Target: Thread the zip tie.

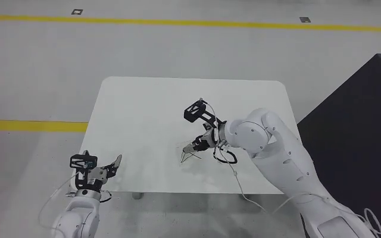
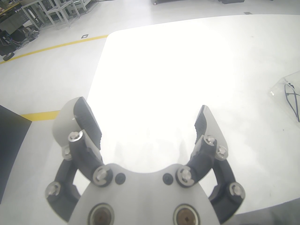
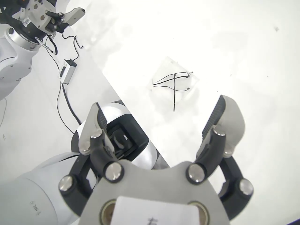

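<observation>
Zip ties (image 3: 174, 84) — a few thin black ones, lying crossed in what looks like a clear bag (image 3: 164, 67) near the front edge of the table (image 1: 149, 107). Right gripper (image 3: 159, 101) hangs just above them, jaws spread wide, holding nothing. Left gripper (image 2: 141, 102) sits well apart at the table's corner, also wide open and empty. My worry — they're flat and tangled, so a pinch could grab plastic, two ties at once, or just skid off.

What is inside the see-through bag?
Thin black zip ties lie crossed inside the bag. It is clear, so nothing covers them, but how many there are is hard to tell.
</observation>
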{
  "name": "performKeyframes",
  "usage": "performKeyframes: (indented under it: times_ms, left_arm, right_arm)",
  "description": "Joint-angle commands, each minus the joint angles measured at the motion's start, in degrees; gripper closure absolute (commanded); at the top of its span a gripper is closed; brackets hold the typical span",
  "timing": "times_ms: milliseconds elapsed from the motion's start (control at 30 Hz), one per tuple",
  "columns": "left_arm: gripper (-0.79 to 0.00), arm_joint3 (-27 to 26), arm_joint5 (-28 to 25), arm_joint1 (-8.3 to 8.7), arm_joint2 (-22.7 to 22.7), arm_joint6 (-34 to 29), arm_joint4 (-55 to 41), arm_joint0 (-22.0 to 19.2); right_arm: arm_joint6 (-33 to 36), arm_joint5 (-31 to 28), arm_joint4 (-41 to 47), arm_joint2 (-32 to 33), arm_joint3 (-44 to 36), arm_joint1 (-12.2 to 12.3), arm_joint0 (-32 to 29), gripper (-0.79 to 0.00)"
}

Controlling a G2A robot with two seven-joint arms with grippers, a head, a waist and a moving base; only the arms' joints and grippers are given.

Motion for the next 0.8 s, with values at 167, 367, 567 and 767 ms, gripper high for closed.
performKeyframes:
  times_ms: [167, 367, 567, 767]
  left_arm:
    - [-0.785, 0.0, 0.0, 0.0, 0.0, 0.0, 0.0, 0.0]
    - [-0.785, 0.0, 0.0, 0.0, 0.0, 0.0, 0.0, 0.0]
    - [-0.785, 0.0, 0.0, 0.0, 0.0, 0.0, 0.0, 0.0]
    - [-0.785, 0.0, 0.0, 0.0, 0.0, 0.0, 0.0, 0.0]
  right_arm:
    - [12.6, 0.9, 1.7, -8.9, 3.3, -1.9, 8.4, -0.785]
    - [12.6, 3.2, 14.4, -21.3, 14.1, -3.5, 21.0, -0.785]
    - [12.6, 5.4, 15.3, -26.5, 18.8, -3.8, 26.4, -0.785]
    - [12.1, 5.1, 15.6, -26.4, 18.7, -3.8, 26.1, -0.785]
